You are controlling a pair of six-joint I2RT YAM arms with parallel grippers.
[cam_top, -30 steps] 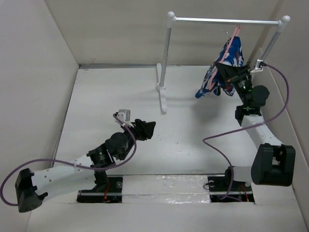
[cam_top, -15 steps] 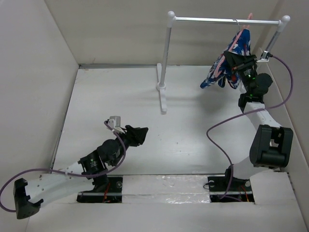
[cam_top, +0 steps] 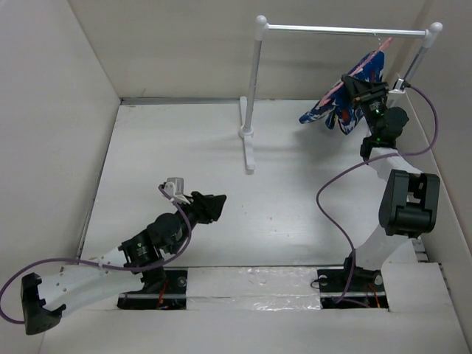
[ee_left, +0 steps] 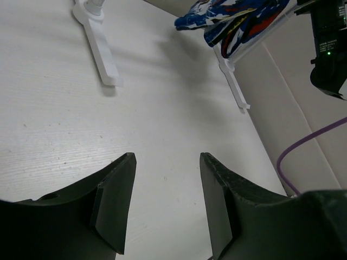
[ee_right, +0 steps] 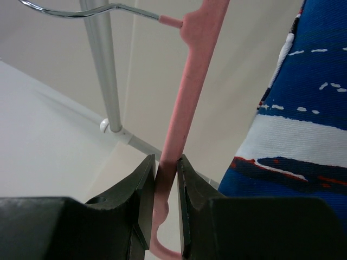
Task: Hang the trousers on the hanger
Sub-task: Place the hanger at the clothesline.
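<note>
The blue splashed trousers (cam_top: 335, 109) hang over the pink hanger (cam_top: 365, 62), high at the back right under the silver rail. My right gripper (cam_top: 363, 87) is shut on the hanger's pink arm (ee_right: 184, 103). The hanger's metal hook (ee_right: 81, 12) reaches toward the rail; I cannot tell whether it rests on it. The trousers fill the right of the right wrist view (ee_right: 303, 119) and show far off in the left wrist view (ee_left: 233, 16). My left gripper (cam_top: 218, 205) is open and empty, well above the table at the near left (ee_left: 168, 189).
The rack has white posts (cam_top: 253, 96) and a silver rail (cam_top: 343, 32) across the back. Its white foot (ee_left: 100, 49) lies on the table ahead of my left gripper. Cardboard walls close the left, back and right sides. A purple cable (cam_top: 335, 192) loops from the right arm.
My right gripper has moved the hanger and trousers back, toward the rail. My left arm drew back toward the near left and then stayed still.
</note>
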